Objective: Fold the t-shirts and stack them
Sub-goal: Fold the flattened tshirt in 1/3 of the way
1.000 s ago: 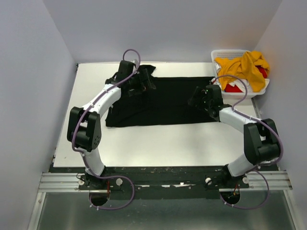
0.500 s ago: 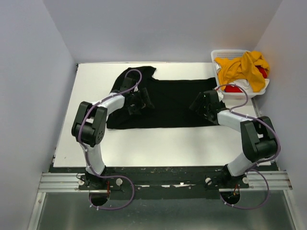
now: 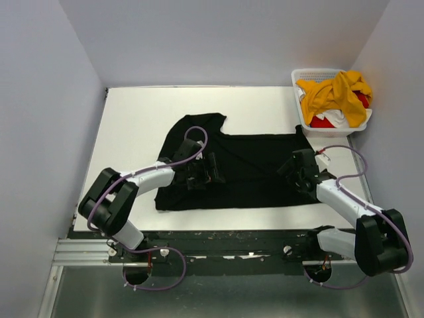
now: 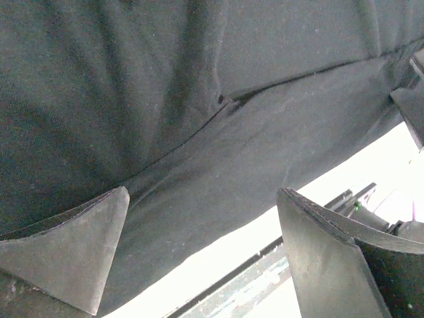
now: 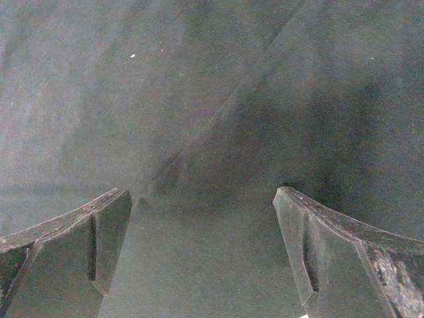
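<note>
- Left gripper (image 3: 211, 172) (image 4: 202, 199): fingers spread wide and clamping nothing. It is low over the black t-shirt (image 3: 248, 162) (image 4: 199, 99), near the shirt's left side.
- Right gripper (image 3: 293, 172) (image 5: 202, 199): also wide open and holding nothing. It is low over the same shirt at its right end.
- I can't tell from any view whether the fingertips of either one press the cloth or sit just above it.
- The black t-shirt lies spread flat on the table (image 3: 132, 126) between and under my two grippers. One sleeve sticks out on the far side of my left gripper. The hem runs close to the near table edge.
- White slatted basket (image 3: 296, 93): beyond my right gripper, in the far right corner, apart from the black shirt.
- In the basket there is a mustard-yellow shirt (image 3: 334, 93) heaped on top and draped over the rim, with a red shirt (image 3: 322, 122) and a white shirt (image 3: 339, 118) under it.
- The red and white shirts are mostly buried, only scraps show, and I can't make out how they lie.
- The right wrist view is all dark cloth (image 5: 199, 99) with faint creases only.
- The left wrist view shows a seam or fold line, and its right finger is cut off by the frame.
</note>
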Robot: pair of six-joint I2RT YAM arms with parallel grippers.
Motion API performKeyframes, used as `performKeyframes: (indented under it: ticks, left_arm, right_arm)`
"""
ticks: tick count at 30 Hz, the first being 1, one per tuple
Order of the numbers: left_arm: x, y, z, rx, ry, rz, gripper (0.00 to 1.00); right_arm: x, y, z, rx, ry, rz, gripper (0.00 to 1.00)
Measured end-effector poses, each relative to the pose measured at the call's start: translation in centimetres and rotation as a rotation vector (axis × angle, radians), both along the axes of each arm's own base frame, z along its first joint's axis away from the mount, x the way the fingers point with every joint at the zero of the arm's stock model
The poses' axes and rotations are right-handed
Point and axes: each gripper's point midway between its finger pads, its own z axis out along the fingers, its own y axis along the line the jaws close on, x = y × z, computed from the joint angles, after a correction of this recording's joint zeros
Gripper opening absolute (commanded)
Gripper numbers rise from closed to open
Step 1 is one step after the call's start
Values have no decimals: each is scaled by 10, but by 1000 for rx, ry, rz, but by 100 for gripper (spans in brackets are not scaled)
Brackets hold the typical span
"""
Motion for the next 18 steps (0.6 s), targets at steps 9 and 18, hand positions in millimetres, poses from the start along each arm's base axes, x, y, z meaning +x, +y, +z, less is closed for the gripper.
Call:
performKeyframes:
  ticks: [9, 18]
  left_arm:
    - [-48, -27, 2, -47, 46, -38, 99]
    - [-67, -42, 1, -38, 65, -62, 98]
  right_arm:
    - [-22, -34, -2, -42, 36, -184, 100]
    - [-36, -69, -3, -51, 48, -359, 100]
